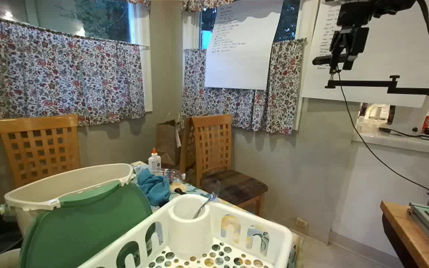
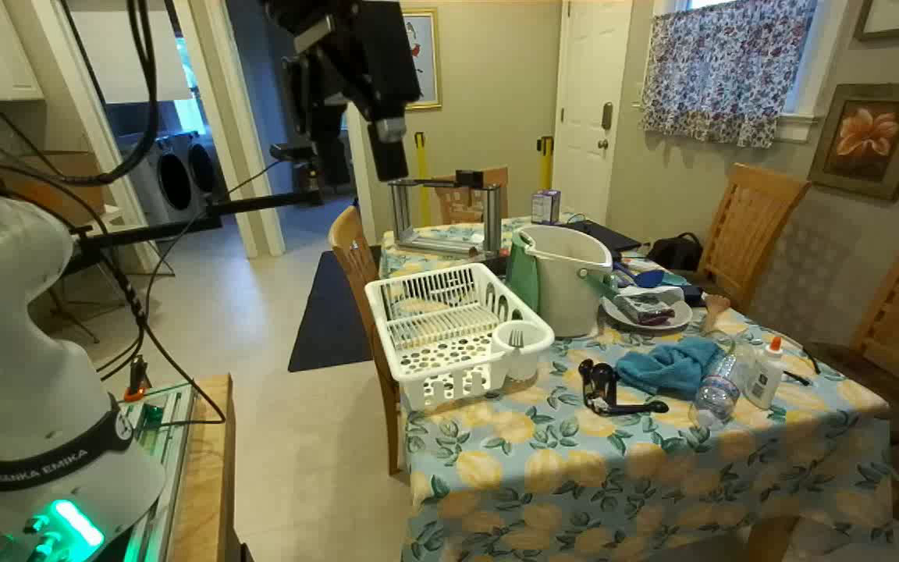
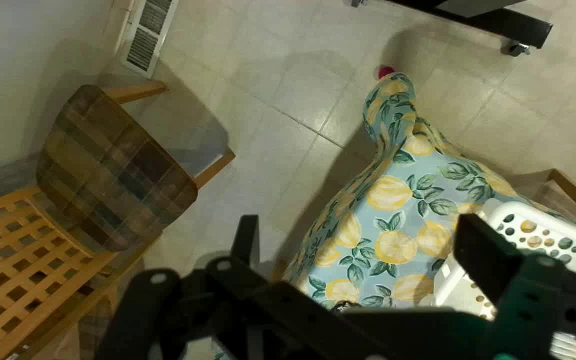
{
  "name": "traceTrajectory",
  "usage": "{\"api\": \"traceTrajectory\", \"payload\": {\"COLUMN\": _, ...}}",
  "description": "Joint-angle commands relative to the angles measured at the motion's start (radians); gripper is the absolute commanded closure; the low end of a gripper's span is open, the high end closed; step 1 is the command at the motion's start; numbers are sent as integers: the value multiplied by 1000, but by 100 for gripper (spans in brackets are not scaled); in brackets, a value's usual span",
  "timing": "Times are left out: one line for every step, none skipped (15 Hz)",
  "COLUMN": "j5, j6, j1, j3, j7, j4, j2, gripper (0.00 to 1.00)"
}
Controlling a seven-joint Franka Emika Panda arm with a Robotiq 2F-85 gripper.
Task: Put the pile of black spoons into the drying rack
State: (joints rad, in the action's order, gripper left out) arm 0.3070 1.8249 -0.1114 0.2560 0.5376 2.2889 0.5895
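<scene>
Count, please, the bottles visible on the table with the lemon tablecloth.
2: a white glue bottle standing upright, and a clear plastic bottle lying between it and the blue cloth. More may hide behind the bucket.

In an exterior view, right of centre, we have open air over the black spoons (image 2: 604, 394); a blue towel (image 2: 669, 367) crowds their upper right, a bucket (image 2: 566, 300) that of the drying rack (image 2: 443, 326).
</scene>
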Motion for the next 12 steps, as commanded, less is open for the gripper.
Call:
{"api": "traceTrajectory", "payload": {"j5": 2, "j6": -4, "j1": 6, "j3": 4, "j7": -2, "j4": -3, "j2": 0, "gripper": 0}}
{"api": "traceTrajectory", "payload": {"j5": 2, "j6": -4, "j1": 6, "j3": 4, "j7": -2, "j4": -3, "j2": 0, "gripper": 0}}
{"api": "traceTrajectory", "payload": {"j5": 2, "j6": -4, "j1": 6, "j3": 4, "j7": -2, "j4": -3, "j2": 0, "gripper": 0}}
{"api": "traceTrajectory", "payload": {"j5": 2, "j6": -4, "j1": 6, "j3": 4, "j7": -2, "j4": -3, "j2": 0, "gripper": 0}}
{"api": "traceTrajectory", "payload": {"j5": 2, "j6": -4, "j1": 6, "j3": 4, "j7": -2, "j4": -3, "j2": 0, "gripper": 0}}
{"api": "traceTrajectory", "payload": {"j5": 2, "j6": -4, "j1": 6, "j3": 4, "j7": -2, "j4": -3, "j2": 0, "gripper": 0}}
{"api": "traceTrajectory", "payload": {"j5": 2, "j6": -4, "j1": 6, "j3": 4, "j7": -2, "j4": -3, "j2": 0, "gripper": 0}}
{"api": "traceTrajectory", "payload": {"j5": 2, "j6": -4, "j1": 6, "j3": 4, "j7": -2, "j4": -3, "j2": 0, "gripper": 0}}
{"api": "traceTrajectory", "payload": {"j5": 2, "j6": -4, "j1": 6, "j3": 4, "j7": -2, "j4": -3, "j2": 0, "gripper": 0}}
{"api": "traceTrajectory", "payload": {"j5": 2, "j6": -4, "j1": 6, "j3": 4, "j7": -2, "j4": -3, "j2": 0, "gripper": 0}}
{"api": "traceTrajectory", "payload": {"j5": 2, "j6": -4, "j1": 6, "j3": 4, "j7": -2, "j4": -3, "j2": 0, "gripper": 0}}
{"api": "traceTrajectory", "payload": {"j5": 5, "j6": 15, "j1": 5, "j3": 11, "j7": 0, "j4": -9, "j2": -16, "gripper": 0}}
